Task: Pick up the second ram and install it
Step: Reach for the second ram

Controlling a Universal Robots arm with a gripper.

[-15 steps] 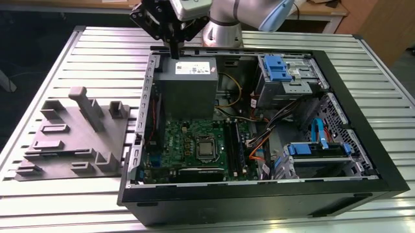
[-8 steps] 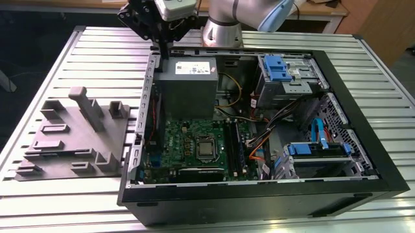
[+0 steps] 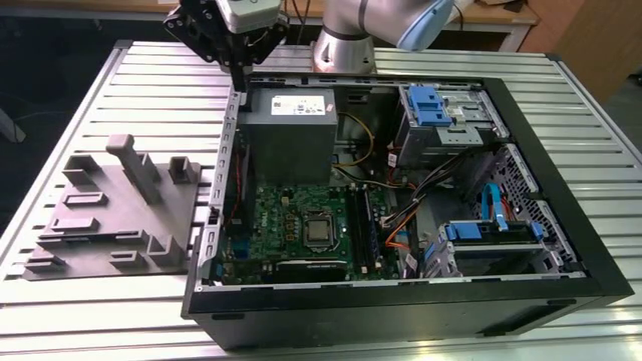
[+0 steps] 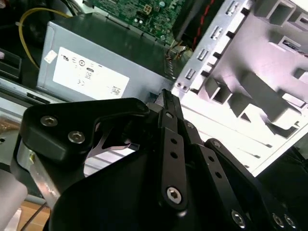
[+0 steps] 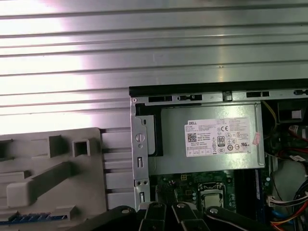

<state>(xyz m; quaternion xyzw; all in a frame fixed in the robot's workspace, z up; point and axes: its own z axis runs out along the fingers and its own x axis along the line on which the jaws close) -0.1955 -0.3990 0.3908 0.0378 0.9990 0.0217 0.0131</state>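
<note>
The black two-finger gripper (image 3: 239,74) hangs over the far left corner of the open black steel computer case (image 3: 401,312), close to the far edge of the ribbed aluminium tabletop (image 3: 150,83). Its fingers (image 4: 171,144) are drawn together to one narrow tip, and nothing shows between them. The second wrist view looks down the back of those fingers to the grey box-shaped power supply (image 4: 96,53) in that corner.

The first wrist view shows the second ram (image 5: 33,217), a thin blue-green strip lying in the grey moulded plastic holder (image 5: 91,159). The holder sits beside the case, toward the tabletop's edge on the exterior view's left. The stick's long axis runs along the tabletop's ribs, with one end toward the case and the other cut off by the frame.

The exterior view shows the green motherboard (image 3: 271,218), its square silver processor (image 3: 319,229) and the long black memory slots (image 3: 363,226) just beside it. I cannot tell whether a stick already stands in those slots, or what the holder's pockets hold in that view.
</note>
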